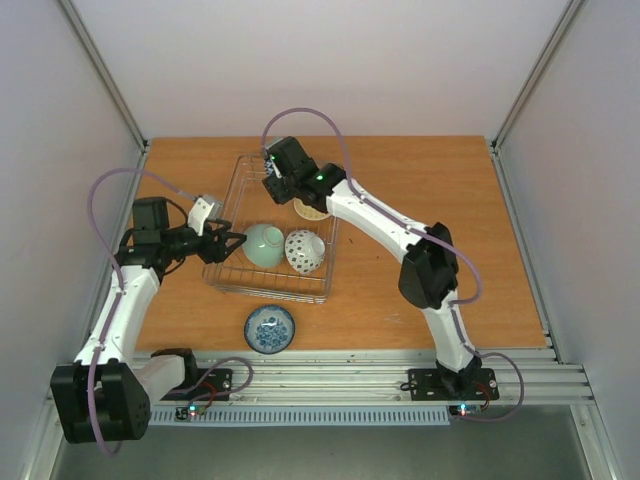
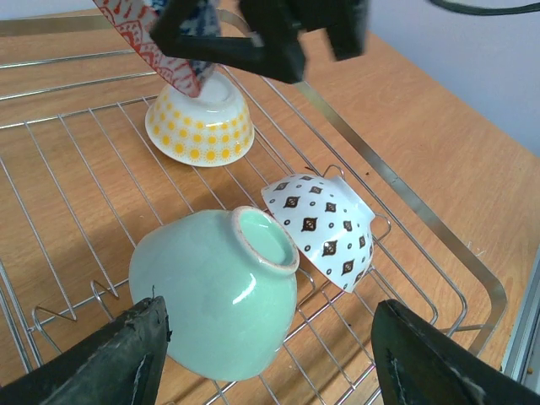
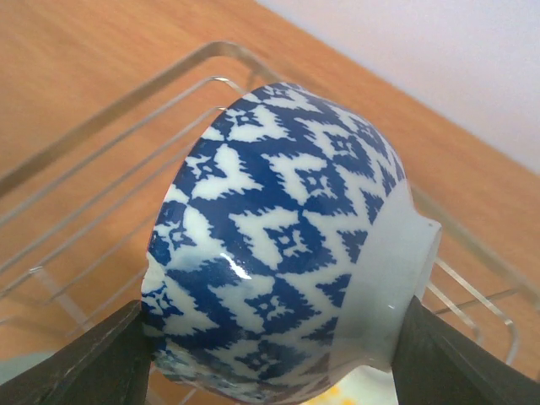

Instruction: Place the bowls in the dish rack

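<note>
Mint bowl lies between left hand's parted fingers.

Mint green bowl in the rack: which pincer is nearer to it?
Left. The left pincer sits open right beside the mint green bowl, at the dish rack's left side. The right pincer is apart from it at the rack's far end, gripping a blue-and-white bowl.

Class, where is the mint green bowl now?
In the top view, the mint bowl lies on its side in the rack near its left wall, between the left gripper and the speckled bowl.
</note>
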Motion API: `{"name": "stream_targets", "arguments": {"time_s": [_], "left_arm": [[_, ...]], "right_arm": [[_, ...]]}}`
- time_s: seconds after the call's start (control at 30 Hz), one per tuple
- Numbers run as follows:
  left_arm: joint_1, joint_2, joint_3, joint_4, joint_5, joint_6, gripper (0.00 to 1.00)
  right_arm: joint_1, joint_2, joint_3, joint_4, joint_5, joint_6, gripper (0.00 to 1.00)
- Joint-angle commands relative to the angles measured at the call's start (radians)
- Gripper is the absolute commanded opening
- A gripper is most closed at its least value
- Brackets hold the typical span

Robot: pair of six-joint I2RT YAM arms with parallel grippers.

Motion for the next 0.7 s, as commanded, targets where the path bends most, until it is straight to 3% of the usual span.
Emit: {"name": "stream_targets", "arguments": {"time_s": [0.0,0.33,0.67], "left_arm": [[-0.001,-0.007,-0.007,0.021,-0.002,-0.009,0.67],[-0.001,-0.001,-0.006,0.011,0.007,-0.001,0.67],[-0.001,0.008,-0.006,0.013,0.012,0.002,0.67]], "right_arm": [[-0.002,0.107,0.169,-0.042,0.197,-0.126,0.01],[-0.003,0.334,0.372,-0.094,0.297,-0.235,0.01],[-0.002,0.463,0.485,-0.188,0.288,-0.258,0.01]]}}
